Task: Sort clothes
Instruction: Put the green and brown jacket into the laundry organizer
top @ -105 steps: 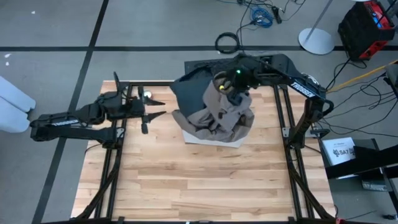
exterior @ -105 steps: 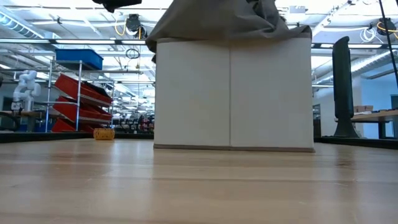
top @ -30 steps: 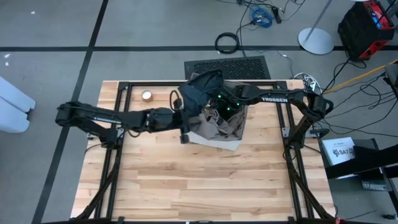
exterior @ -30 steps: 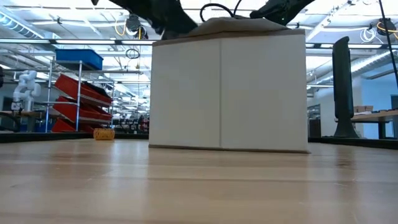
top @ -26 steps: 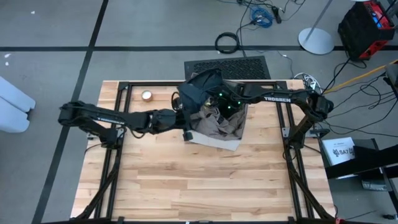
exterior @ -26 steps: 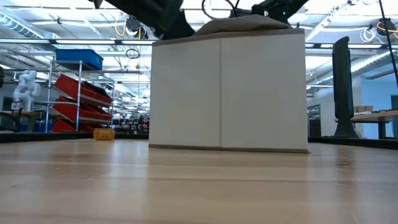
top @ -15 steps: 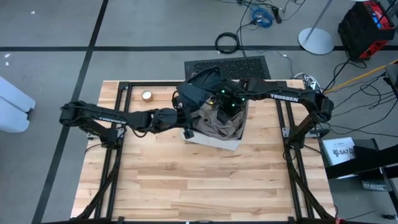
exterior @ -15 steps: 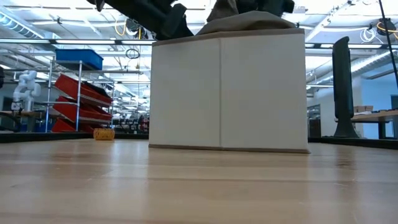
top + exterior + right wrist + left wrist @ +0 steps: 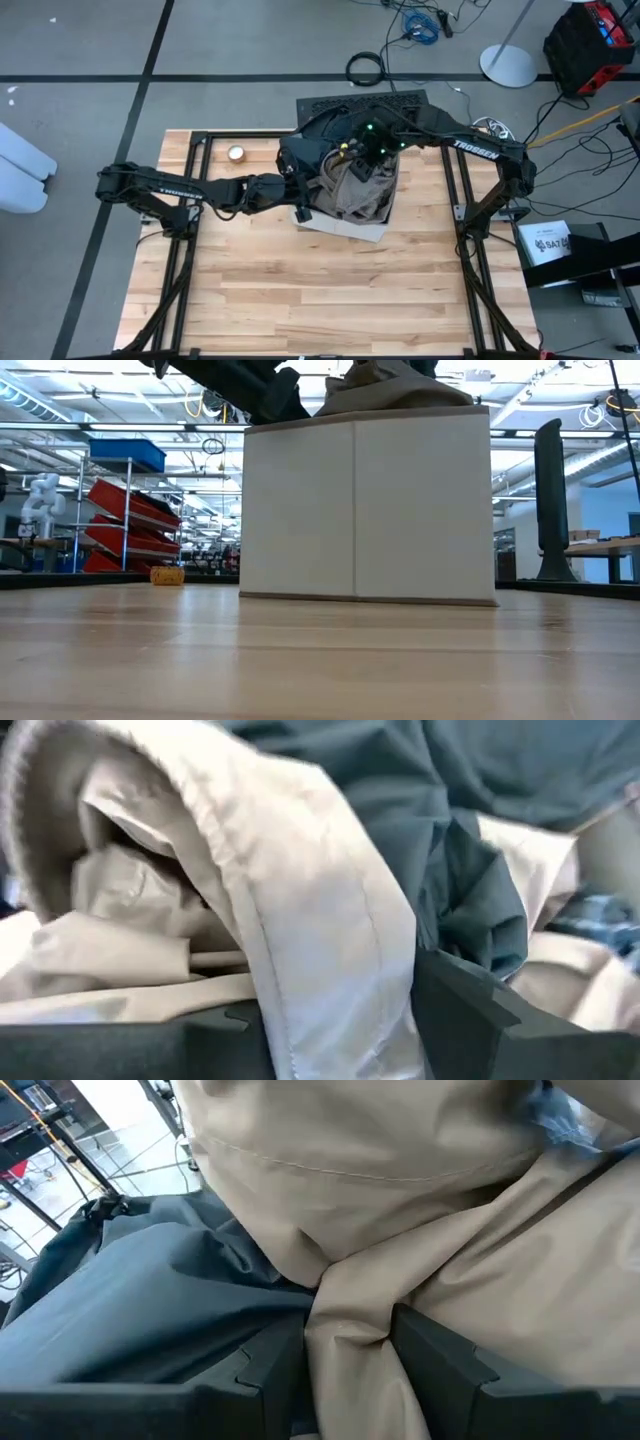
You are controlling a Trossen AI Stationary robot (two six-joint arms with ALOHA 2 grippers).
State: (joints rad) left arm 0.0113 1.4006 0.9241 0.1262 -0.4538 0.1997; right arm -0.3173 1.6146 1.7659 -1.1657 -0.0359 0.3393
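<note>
High view looks straight down on the whole table [image 9: 300, 300], low view sits at tabletop height facing level across it at the fabric box [image 9: 365, 510] near the far edge, both sharing that box, while both wrist views press close into the clothes [image 9: 420, 1200] piled inside it.

clothes [image 9: 358, 190] in box [image 9: 365, 510] (mid-table, rear)

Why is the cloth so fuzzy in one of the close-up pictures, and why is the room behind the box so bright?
In the right wrist view the khaki garment nearly touches the lens, so its hem looks soft and fuzzy. In the left wrist view the dark garment is fairly sharp. In the low view, ceiling lights glare white above the fabric box, whose front face is in shade.
</note>
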